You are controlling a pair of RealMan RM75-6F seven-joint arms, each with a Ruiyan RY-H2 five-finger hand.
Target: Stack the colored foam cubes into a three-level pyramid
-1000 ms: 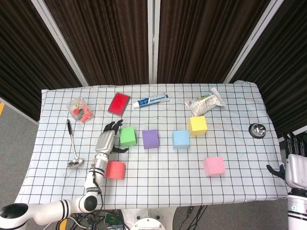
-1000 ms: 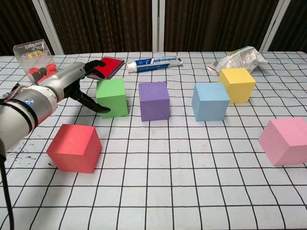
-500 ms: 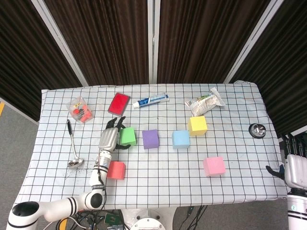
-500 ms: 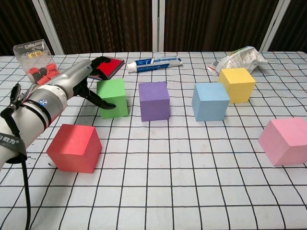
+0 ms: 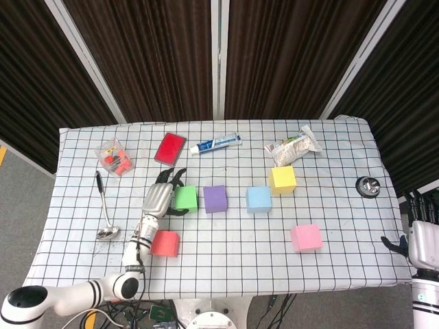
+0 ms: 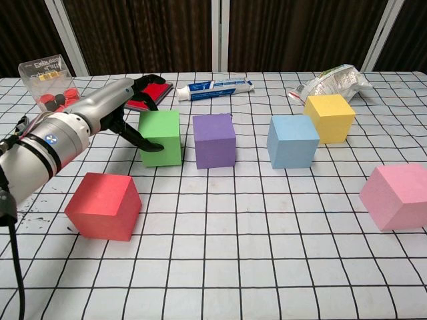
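Six foam cubes lie singly on the checked cloth, none stacked. The green cube (image 5: 186, 198) (image 6: 162, 138) stands left of the purple cube (image 5: 215, 198) (image 6: 214, 141). Further right are the blue cube (image 5: 258, 199) (image 6: 292, 141) and the yellow cube (image 5: 282, 179) (image 6: 329, 118). Nearer the front lie the pink cube (image 5: 306, 237) (image 6: 397, 197) and the red cube (image 5: 164, 242) (image 6: 103, 205). My left hand (image 5: 158, 197) (image 6: 110, 107) lies against the green cube's left side, thumb touching its front face, fingers spread past its far edge. Off the table's right end, my right hand (image 5: 420, 233) holds nothing.
Along the back lie a red flat pad (image 5: 170, 147), a toothpaste tube (image 5: 215, 143) and a crumpled bag (image 5: 293, 147). A clear plastic box (image 5: 114, 156) and a ladle (image 5: 104, 205) sit at the left. A small metal call bell stands near the right edge.
My left hand has moved right against the green cube, and the cube has slid slightly toward the purple one. The right hand has stayed put.
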